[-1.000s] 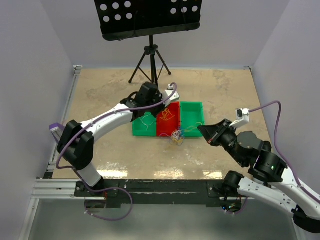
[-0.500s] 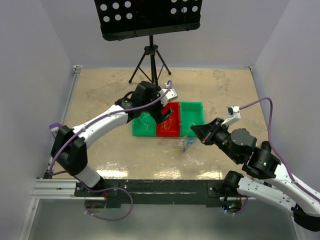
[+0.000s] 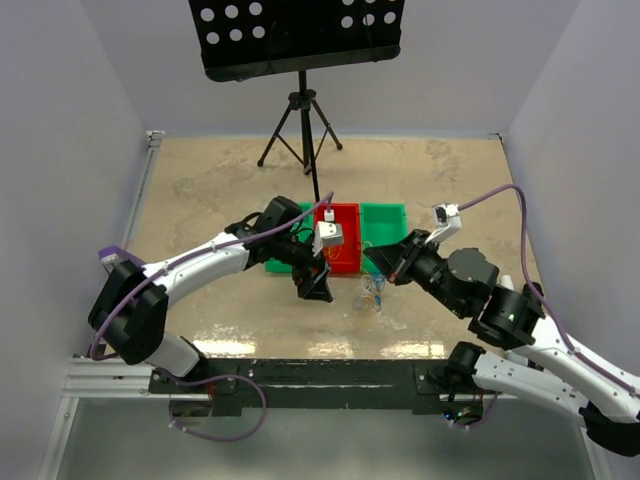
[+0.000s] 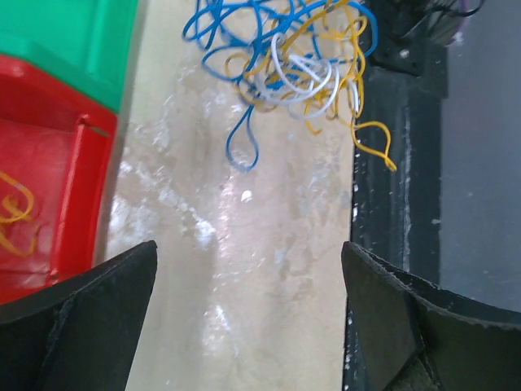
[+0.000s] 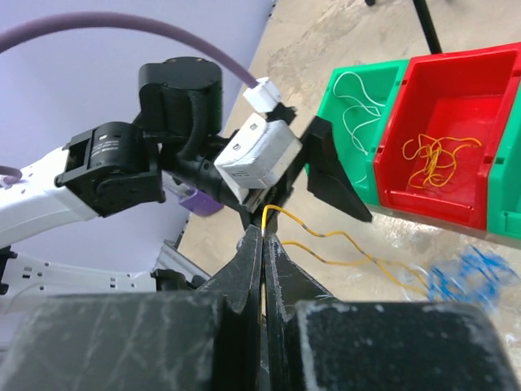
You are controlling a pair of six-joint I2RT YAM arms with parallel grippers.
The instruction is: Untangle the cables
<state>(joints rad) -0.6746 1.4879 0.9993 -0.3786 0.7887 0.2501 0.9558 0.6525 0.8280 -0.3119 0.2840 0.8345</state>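
The cables (image 3: 372, 292) are a small clump of thin blue, yellow and white strands hanging from my right gripper just in front of the bins. The left wrist view shows the cables (image 4: 293, 57) ahead of my left gripper (image 4: 248, 326), which is open with only bare table between its fingers. In the top view my left gripper (image 3: 315, 285) hangs just left of the clump. My right gripper (image 3: 372, 258) is above the clump. The right gripper (image 5: 264, 232) is shut on one yellow strand (image 5: 342, 240), which trails down toward the blue loops (image 5: 464, 277).
Three bins stand side by side behind the clump: a green bin (image 3: 280, 264) with white strands, a red bin (image 3: 345, 222) with yellow strands (image 5: 435, 155), and another green bin (image 3: 388, 218). A music stand's tripod (image 3: 300, 130) stands at the back.
My left gripper opened and swung from over the bins to above the table, left of the clump. My right gripper moved left over the clump, still pinching the yellow strand.
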